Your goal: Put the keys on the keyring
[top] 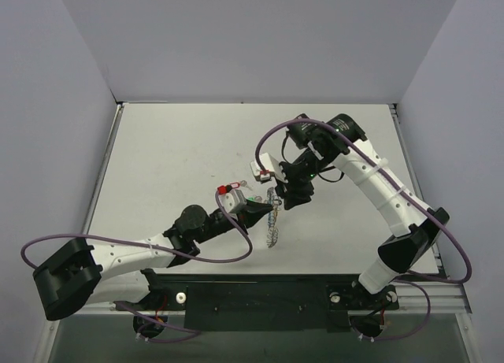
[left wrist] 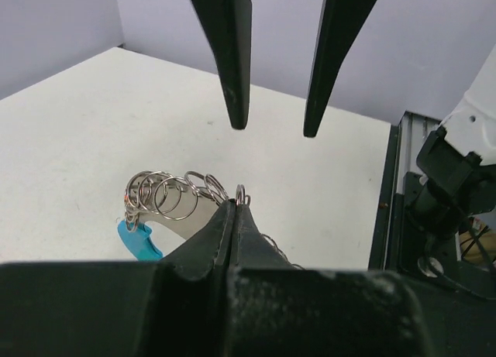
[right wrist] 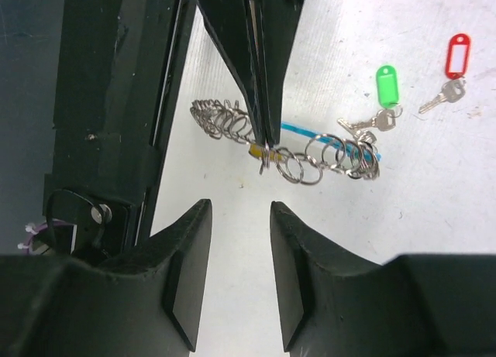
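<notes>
The keyring (right wrist: pixel 291 157), a long coil of silvery wire loops with a blue segment (right wrist: pixel 306 132), is held up above the white table. My left gripper (left wrist: pixel 235 207) is shut on one loop of it near the middle; the same pinch shows in the right wrist view, where a bit of yellow (right wrist: pixel 255 150) sits beside the tips. My right gripper (right wrist: pixel 239 211) hovers just short of the coil, open, with nothing between its fingers (left wrist: pixel 234 113). A green-tagged key (right wrist: pixel 386 87) lies below the coil's end and a red-tagged key (right wrist: pixel 457 55) lies further off. From above, both grippers meet at the keyring (top: pixel 273 221).
The black base rail (top: pixel 260 288) runs along the near table edge, close in front of the keyring (right wrist: pixel 116 101). The right arm's base (left wrist: pixel 457 163) stands at the right of the left wrist view. Grey walls enclose the table on three sides.
</notes>
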`<state>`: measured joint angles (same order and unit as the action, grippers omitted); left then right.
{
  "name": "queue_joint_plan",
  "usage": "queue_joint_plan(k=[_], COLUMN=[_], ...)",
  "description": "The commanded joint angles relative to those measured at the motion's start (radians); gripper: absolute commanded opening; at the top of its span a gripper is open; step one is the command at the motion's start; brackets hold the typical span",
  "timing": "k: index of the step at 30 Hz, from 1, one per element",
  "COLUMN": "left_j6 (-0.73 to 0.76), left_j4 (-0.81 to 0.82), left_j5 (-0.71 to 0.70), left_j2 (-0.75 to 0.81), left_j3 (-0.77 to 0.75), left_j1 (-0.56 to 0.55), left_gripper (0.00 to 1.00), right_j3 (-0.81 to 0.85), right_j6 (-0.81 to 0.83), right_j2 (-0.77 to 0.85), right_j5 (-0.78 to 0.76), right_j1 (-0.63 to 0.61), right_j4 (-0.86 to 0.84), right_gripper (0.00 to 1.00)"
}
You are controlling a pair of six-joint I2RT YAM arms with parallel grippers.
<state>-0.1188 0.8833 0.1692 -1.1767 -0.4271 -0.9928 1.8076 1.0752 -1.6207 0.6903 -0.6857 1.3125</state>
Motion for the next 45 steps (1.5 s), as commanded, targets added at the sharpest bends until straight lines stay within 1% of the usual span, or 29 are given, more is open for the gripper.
queue_joint_plan(k=[1, 4, 5, 7, 9, 10, 14, 17, 19, 22, 25, 31, 35, 37, 40, 45], left_j6=[-0.094, -0.134, -0.154, -0.188, -0.218, -0.223, -0.263, -0.3, -0.326, -0.35, -0.352, -0.352, -0.351, -0.349, -0.348, -0.344], left_j4=[0.226, 0.317, 0.336, 0.414, 0.483, 0.526, 0.634, 0.73, 0.762, 0.761, 0.761, 0.76, 0.753, 0.75, 0.75, 0.747], left_j5=[-0.042, -0.086, -0.094, -0.123, -0.149, -0.161, -0.243, -0.267, -0.269, -0.251, -0.241, -0.232, -0.22, -0.217, -0.215, -0.211], left_j2=[0.071, 0.089, 0.089, 0.086, 0.074, 0.072, 0.055, 0.028, 0.006, -0.003, -0.003, -0.001, -0.003, -0.001, 0.002, 0.008], left_j3=[0.02, 0.042, 0.051, 0.065, 0.073, 0.074, 0.077, 0.073, 0.06, 0.031, 0.021, 0.011, 0.008, 0.007, 0.007, 0.007], left_j1=[0.008, 0.013, 0.013, 0.014, 0.014, 0.014, 0.016, 0.016, 0.017, 0.019, 0.019, 0.019, 0.019, 0.019, 0.019, 0.019], left_gripper=[0.0, 0.0, 0.0, 0.0, 0.0, 0.0, 0.0, 0.0, 0.0, 0.0, 0.0, 0.0, 0.0, 0.0, 0.0, 0.0], right_j3=[-0.025, -0.092, -0.129, -0.168, -0.182, -0.177, -0.102, -0.088, -0.08, -0.06, -0.057, -0.111, -0.122, -0.122, -0.132, -0.159], right_j6=[0.054, 0.124, 0.129, 0.13, 0.085, 0.054, 0.006, -0.027, -0.056, -0.129, -0.216, -0.349, -0.374, -0.388, -0.405, -0.402], right_j2=[0.083, 0.128, 0.151, 0.177, 0.192, 0.196, 0.188, 0.171, 0.16, 0.148, 0.147, 0.145, 0.147, 0.14, 0.131, 0.128], right_j5=[0.104, 0.197, 0.21, 0.233, 0.255, 0.259, 0.313, 0.379, 0.394, 0.394, 0.362, 0.282, 0.268, 0.268, 0.273, 0.265], right_j1=[0.057, 0.119, 0.127, 0.137, 0.138, 0.138, 0.138, 0.137, 0.133, 0.132, 0.123, 0.121, 0.121, 0.121, 0.115, 0.101], right_j4=[0.222, 0.173, 0.127, 0.065, -0.018, -0.053, -0.087, -0.102, -0.117, -0.165, -0.22, -0.334, -0.358, -0.363, -0.372, -0.377], right_gripper=[0.33, 0.33, 0.33, 0.33, 0.35, 0.36, 0.36, 0.36, 0.35, 0.34, 0.34, 0.33, 0.32, 0.29, 0.23, 0.19])
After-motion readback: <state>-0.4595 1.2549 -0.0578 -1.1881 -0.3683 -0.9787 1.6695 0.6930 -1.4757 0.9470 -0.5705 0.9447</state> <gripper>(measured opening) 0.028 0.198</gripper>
